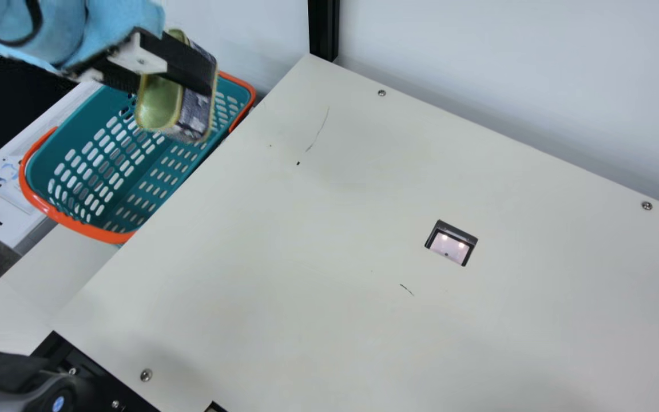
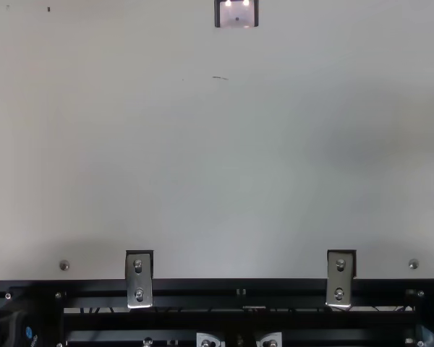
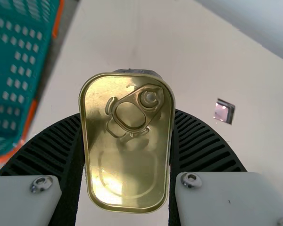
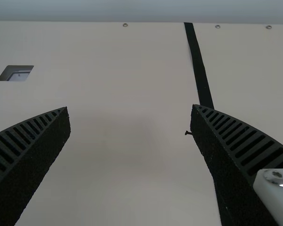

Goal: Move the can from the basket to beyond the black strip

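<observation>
The main view showed the left hand (image 1: 174, 86) gripping the can (image 1: 193, 117) aloft near the basket (image 1: 83, 226), the top view the surface (image 2: 166, 159), the left wrist view the can's ring pull (image 3: 150, 98), the right wrist view the right hand (image 4: 130, 108) spread wide and the black strip (image 4: 198, 66).

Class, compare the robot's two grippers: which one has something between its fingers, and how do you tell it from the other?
The left gripper: its fingers press on both sides of the can. The right gripper's stand apart with nothing between them.
</observation>
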Robot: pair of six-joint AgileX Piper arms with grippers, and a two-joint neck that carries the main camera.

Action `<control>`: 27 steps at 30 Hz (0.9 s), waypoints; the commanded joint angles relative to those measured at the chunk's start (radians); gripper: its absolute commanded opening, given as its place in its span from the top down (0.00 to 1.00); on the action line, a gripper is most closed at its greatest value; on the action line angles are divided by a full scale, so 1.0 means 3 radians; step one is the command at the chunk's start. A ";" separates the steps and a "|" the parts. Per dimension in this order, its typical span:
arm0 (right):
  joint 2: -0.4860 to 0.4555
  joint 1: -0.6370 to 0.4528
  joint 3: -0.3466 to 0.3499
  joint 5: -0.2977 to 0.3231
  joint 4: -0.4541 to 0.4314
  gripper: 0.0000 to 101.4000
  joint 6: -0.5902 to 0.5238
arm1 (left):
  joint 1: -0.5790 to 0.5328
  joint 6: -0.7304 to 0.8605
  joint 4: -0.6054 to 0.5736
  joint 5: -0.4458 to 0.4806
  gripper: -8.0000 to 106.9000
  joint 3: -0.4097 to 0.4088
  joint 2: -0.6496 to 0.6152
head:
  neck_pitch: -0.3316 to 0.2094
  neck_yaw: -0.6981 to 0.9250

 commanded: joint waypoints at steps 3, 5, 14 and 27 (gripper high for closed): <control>0.0000 0.0000 0.0000 0.0000 0.0000 0.00 0.0000 | -0.0288 -0.0448 -0.0164 -0.0008 0.84 0.0252 -0.0027 | -0.0087 0.0050; 0.0000 0.0000 0.0000 0.0000 0.0000 0.00 0.0000 | -0.0414 -0.0614 -0.0229 -0.0008 0.84 0.0322 -0.0037 | -0.0087 0.0050; 0.0000 0.0000 0.0000 0.0000 0.0000 0.00 0.0000 | -0.0726 -0.1102 -0.0390 -0.0008 0.84 0.0460 0.0018 | -0.0087 0.0050; 0.0000 0.0000 0.0000 0.0000 0.0000 0.00 0.0000 | -0.0611 -0.1291 -0.0941 -0.0008 0.84 0.0610 0.0200 | -0.0087 0.0050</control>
